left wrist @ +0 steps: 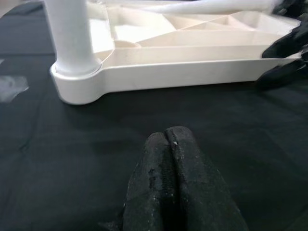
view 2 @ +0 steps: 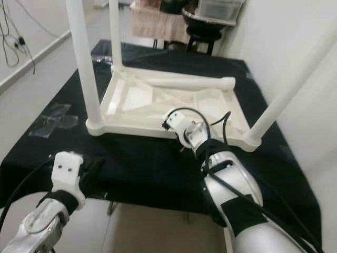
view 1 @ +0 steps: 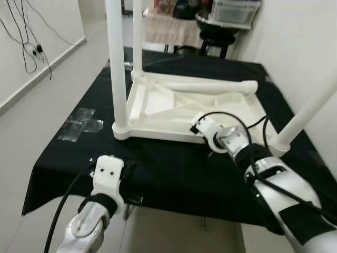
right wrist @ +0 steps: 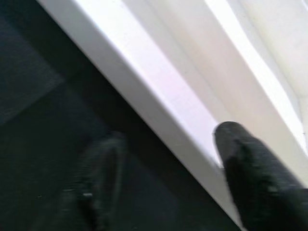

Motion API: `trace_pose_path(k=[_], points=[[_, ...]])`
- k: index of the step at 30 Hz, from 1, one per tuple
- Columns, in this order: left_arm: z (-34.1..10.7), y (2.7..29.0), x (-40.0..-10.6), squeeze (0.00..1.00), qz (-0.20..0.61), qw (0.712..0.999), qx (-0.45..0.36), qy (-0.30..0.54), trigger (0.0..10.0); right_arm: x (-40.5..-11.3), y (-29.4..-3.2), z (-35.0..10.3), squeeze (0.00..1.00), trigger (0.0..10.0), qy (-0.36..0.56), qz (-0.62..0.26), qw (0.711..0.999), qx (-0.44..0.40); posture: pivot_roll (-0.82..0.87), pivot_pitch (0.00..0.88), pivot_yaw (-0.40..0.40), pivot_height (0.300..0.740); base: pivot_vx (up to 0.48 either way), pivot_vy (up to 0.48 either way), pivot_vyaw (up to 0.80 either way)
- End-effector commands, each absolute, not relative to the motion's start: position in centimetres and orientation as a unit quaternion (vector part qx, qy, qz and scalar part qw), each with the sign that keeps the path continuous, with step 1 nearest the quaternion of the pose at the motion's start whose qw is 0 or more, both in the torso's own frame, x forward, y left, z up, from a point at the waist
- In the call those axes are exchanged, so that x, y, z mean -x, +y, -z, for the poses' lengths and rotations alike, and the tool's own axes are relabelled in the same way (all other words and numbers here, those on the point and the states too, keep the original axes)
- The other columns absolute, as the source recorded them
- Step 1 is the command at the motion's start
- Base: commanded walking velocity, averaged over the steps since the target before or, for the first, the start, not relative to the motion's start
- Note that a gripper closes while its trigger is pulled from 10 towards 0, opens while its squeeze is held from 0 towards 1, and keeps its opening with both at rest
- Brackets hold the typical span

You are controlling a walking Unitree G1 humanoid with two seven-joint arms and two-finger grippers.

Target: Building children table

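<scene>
A white plastic children's table (view 2: 158, 105) lies upside down on a black cloth (view 2: 147, 163) that covers a worktop. Three white legs stand up from its corners: one at the near left (view 2: 84, 68), one at the far left (view 2: 115, 34), and one at the near right (view 2: 295, 87) that leans outward. A fourth leg (view 2: 189, 83) lies loose across the far part of the underside. The right gripper (view 2: 171, 126) is at the near rim of the table, its fingers hidden behind the wrist. The left arm (view 2: 63, 184) is at the near edge of the cloth. Clear tape (view 2: 52, 120) sticks to the cloth on the left. A dark stool (view 2: 202, 31) stands behind
</scene>
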State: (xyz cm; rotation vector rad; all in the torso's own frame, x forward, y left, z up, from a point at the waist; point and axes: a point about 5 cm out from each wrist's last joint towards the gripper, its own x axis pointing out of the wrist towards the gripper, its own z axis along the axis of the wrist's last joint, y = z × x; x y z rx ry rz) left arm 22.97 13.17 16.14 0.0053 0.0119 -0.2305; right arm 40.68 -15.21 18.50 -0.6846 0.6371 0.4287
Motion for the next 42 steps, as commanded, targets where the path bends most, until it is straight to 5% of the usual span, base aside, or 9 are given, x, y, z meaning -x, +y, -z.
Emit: trace_pose_path(k=[1,11,18,28,34,36,38,40,42], points=[[-16.1,12.9,-22.4,0.0,0.118,0.993,0.011,0.015,10.0,-39.8,-15.3,-16.5,0.0,0.0,0.356,-0.231,0.857,0.293,0.03,0.193,-0.162,0.74,0.0,0.0,0.0],[-16.2,12.8,-21.9,0.0,0.114,0.993,0.019,0.022,10.0,-39.7,-15.5,-17.5,0.0,0.0,0.37,-0.282,0.833,0.301,0.01,0.205,-0.174,0.74,0.0,0.0,0.0],[-16.2,12.7,-21.9,0.0,0.113,0.993,0.022,0.026,10.0,-39.0,-14.8,-16.8,0.0,0.0,0.386,-0.385,0.753,0.369,0.01,0.201,-0.174,0.74,0.0,0.0,0.0],[-16.3,12.8,-22.3,0.0,0.112,0.993,0.023,0.029,10.0,-38.1,-13.0,-16.8,0.0,0.0,0.38,-0.504,0.676,0.381,0.01,0.186,-0.173,0.74,0.0,0.0,0.0],[-16.2,12.9,-22.6,0.0,0.111,0.993,0.023,0.028,10.0,-37.5,-9.8,-16.9,0.0,0.0,0.36,-0.553,0.681,0.317,0.0,0.179,-0.171,0.74,0.0,0.0,0.0],[-16.3,12.9,-22.7,0.0,0.111,0.993,0.022,0.028,10.0,-37.7,-7.2,-16.9,0.0,0.0,0.345,-0.514,0.737,0.271,0.0,0.173,-0.165,0.74,0.0,0.0,0.0],[-16.3,12.9,-22.7,0.0,0.111,0.993,0.022,0.028,10.0,-37.7,-7.2,-16.9,0.0,0.0,0.345,-0.514,0.737,0.271,0.0,0.173,-0.165,0.74,0.0,0.0,0.0],[-16.2,13.0,-23.0,0.0,0.112,0.993,0.02,0.028,10.0,-37.9,-4.9,-17.0,0.0,0.0,0.338,-0.463,0.79,0.219,0.0,0.164,-0.161,0.74,0.0,0.0,0.0],[-16.2,13.0,-23.1,0.0,0.112,0.993,0.02,0.027,10.0,-37.9,-4.2,-17.0,0.0,0.0,0.335,-0.441,0.808,0.199,0.0,0.163,-0.161,0.74,0.0,0.0,0.0]])
